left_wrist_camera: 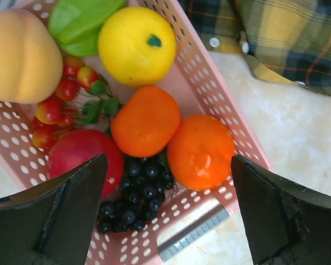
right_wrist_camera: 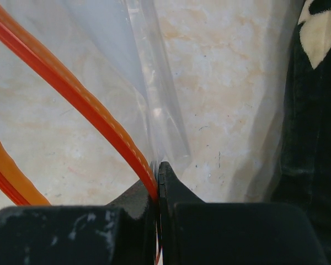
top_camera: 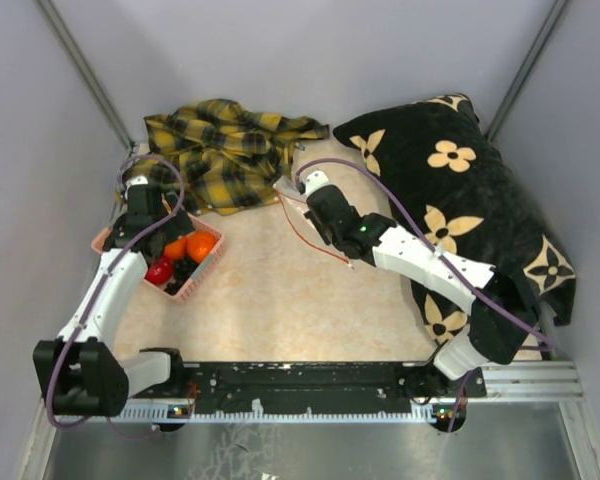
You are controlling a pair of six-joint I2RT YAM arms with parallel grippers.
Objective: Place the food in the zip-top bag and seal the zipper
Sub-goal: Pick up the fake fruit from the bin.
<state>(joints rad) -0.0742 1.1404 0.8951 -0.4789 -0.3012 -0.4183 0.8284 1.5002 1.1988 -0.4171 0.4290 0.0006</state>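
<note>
Now, with your left hand (left_wrist_camera: 166, 182) spread wide directly above the pink basket (left_wrist_camera: 209, 83), pick one piece. I judge the orange ball (left_wrist_camera: 200, 150) against the basket wall the easiest, so drop straight onto it and keep clear of the dark grapes (left_wrist_camera: 135, 193). All the food lies in the basket, including the red apple (left_wrist_camera: 80, 154) and yellow lemon (left_wrist_camera: 137, 45). Right of the basket, your right hand (right_wrist_camera: 159, 171) is clamped on the zipper (right_wrist_camera: 71, 94). What shows of the zip-top bag (right_wrist_camera: 143, 66) holds nothing.
</note>
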